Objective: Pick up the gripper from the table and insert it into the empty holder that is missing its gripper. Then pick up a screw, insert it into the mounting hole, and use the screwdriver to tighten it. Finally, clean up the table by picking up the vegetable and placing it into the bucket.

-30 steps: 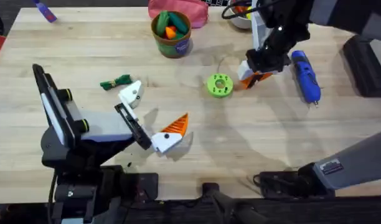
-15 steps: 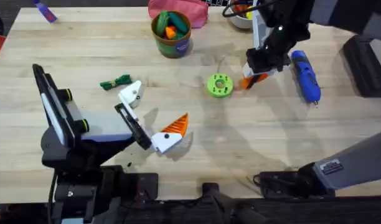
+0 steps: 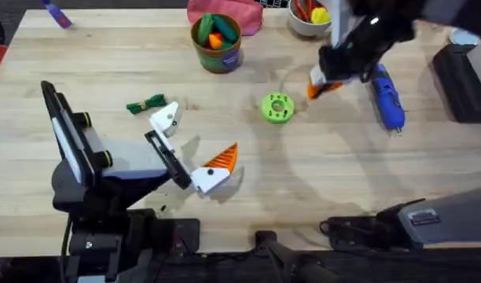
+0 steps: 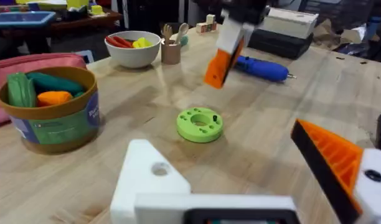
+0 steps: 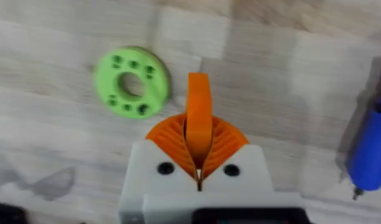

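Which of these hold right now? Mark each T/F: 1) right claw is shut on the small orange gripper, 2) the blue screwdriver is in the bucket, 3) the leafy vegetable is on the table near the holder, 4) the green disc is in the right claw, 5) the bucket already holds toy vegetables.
1) True. The right claw is shut on the gripper, held above the table.
2) False. The screwdriver lies on the table, far from the bucket.
3) True. The vegetable lies on the wood just beside the holder.
4) False. The green disc rests on the table, apart from the claw.
5) True. Green and orange toys sit inside the bucket.
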